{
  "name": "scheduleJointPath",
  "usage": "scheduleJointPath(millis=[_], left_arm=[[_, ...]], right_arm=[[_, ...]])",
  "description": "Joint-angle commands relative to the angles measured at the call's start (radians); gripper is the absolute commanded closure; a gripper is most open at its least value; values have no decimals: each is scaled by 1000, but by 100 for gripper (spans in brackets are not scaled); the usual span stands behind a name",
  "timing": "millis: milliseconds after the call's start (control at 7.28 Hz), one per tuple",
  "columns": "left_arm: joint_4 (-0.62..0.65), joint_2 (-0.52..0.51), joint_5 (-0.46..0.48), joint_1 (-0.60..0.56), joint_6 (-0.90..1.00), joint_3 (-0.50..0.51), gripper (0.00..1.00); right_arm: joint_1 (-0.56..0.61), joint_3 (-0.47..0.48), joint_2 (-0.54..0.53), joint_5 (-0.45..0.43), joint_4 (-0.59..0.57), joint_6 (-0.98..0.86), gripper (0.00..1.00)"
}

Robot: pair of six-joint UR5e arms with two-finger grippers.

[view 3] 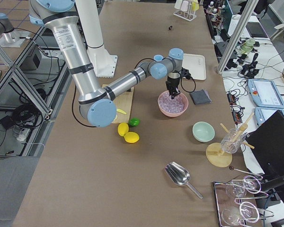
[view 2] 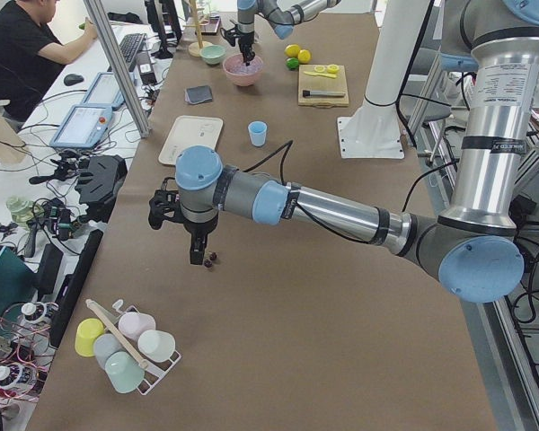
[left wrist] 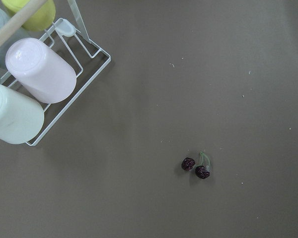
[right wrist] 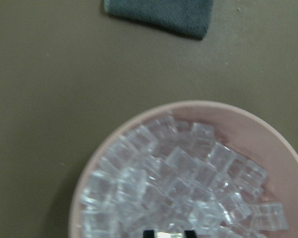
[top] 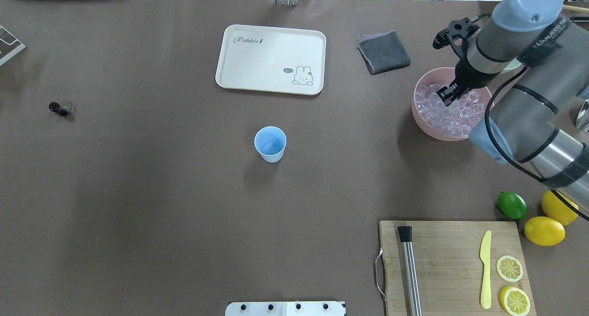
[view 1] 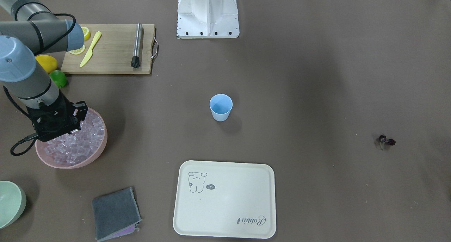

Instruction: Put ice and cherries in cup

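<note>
The pale blue cup (top: pixel 270 143) stands upright mid-table, also in the front view (view 1: pixel 221 107). The ice (top: pixel 455 111) fills a pink bowl (top: pixel 416 109) at the right. My right gripper (top: pixel 447 96) rises above the bowl. In the right wrist view its fingertips (right wrist: pixel 148 233) stand a cube's width apart with a glinting ice cube between them. The dark cherries (top: pixel 59 108) lie on the table far left, also in the left wrist view (left wrist: pixel 195 167). My left gripper (view 2: pixel 198 259) shows only in the exterior left view, close by the cherries (view 2: pixel 213 260); I cannot tell its state.
A cream tray (top: pixel 271 58) and a grey cloth (top: pixel 384 51) lie beyond the cup. A cutting board (top: pixel 451 242) with a knife, a metal bar and lemon slices sits near right, a lime (top: pixel 512 205) and lemons (top: pixel 544 231) beside it. A cup rack (left wrist: pixel 35 84) stands near the cherries.
</note>
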Motion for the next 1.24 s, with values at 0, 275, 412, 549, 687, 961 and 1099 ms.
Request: scheduleJointPath(millis=[0,275,412,549,687,961,1099], left_arm=[[-1,-3,0,2,0,6,2],[2,-8,0,0,0,5,2],[0,-9,0,2,0,8,2],[0,-10,0,2,0,8,2],[0,-11,0,2,0,9,2],[0,-11,0,2,0,9,2],[0,-11,0,2,0,11,2]], right_arm=[[-125,-17,235,-41,-129,328,79],[-260,-187,462,-147,-125,596,79],[-314,-239,527,-161,-97,706,79],[-362,-357,635,-208,-97,791,78],[-385,-384,663,-236,-94,811,78],[-388,-363,639,-235,-96,815,77],[-390,-344,630,-235,-96,813,75]])
